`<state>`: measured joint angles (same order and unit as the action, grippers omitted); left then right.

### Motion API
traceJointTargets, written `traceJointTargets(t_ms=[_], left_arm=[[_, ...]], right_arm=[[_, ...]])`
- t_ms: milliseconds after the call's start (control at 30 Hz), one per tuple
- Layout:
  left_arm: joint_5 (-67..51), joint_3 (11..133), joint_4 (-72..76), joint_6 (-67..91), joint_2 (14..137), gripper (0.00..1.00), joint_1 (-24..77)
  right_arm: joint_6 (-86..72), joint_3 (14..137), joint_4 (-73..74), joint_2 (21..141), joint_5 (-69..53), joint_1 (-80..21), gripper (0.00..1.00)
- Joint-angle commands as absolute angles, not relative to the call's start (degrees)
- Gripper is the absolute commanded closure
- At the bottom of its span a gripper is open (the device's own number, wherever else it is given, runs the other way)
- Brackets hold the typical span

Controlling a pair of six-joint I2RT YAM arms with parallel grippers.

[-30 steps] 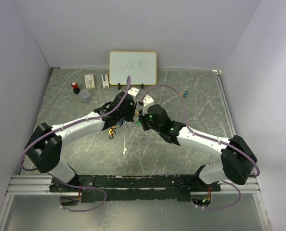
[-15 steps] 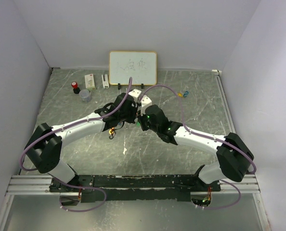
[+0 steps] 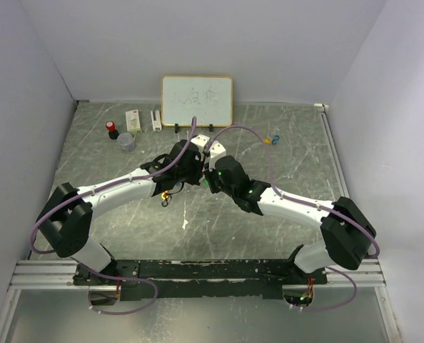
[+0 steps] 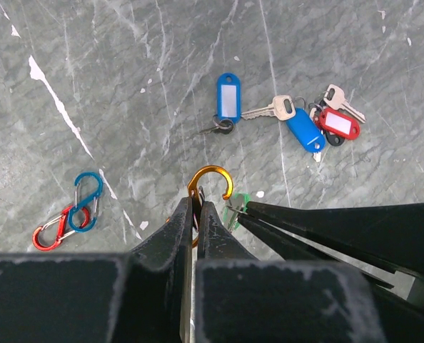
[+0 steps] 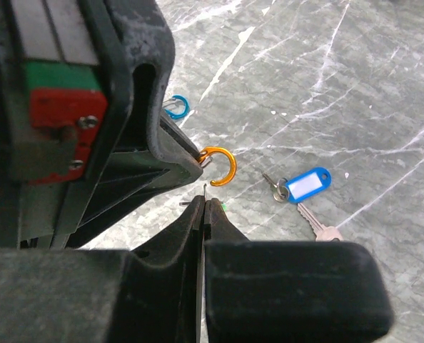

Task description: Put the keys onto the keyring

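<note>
Keys (image 4: 298,118) lie loose on bench (image 4: 91,71). My left hand (image 4: 195,207) pinches orange ring (image 4: 209,168); right hand (image 5: 203,206), closed narrow, holds green tag (image 4: 238,206) just beside ring's open hook.

The worktop (image 4: 91,43) looks like matt, grey-veined stone, the orange carabiner keyring (image 4: 209,168) is shiny metal, and the key tags (image 4: 228,98) beyond it are glossy plastic.

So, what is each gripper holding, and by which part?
Left gripper pinches the orange clip below its hook. Right gripper seems to pinch the green tag; where, cannot be told.
</note>
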<state>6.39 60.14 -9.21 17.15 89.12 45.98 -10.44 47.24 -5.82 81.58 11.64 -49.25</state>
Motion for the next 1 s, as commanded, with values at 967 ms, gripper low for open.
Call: traceJointTargets(t_ms=[967], left_arm=[[0.4,58.2,-8.5,15.4,85.2,0.93,47.9]], right_arm=[[-9.3,47.3,-6.7,81.0,20.0,-49.5,1.00]])
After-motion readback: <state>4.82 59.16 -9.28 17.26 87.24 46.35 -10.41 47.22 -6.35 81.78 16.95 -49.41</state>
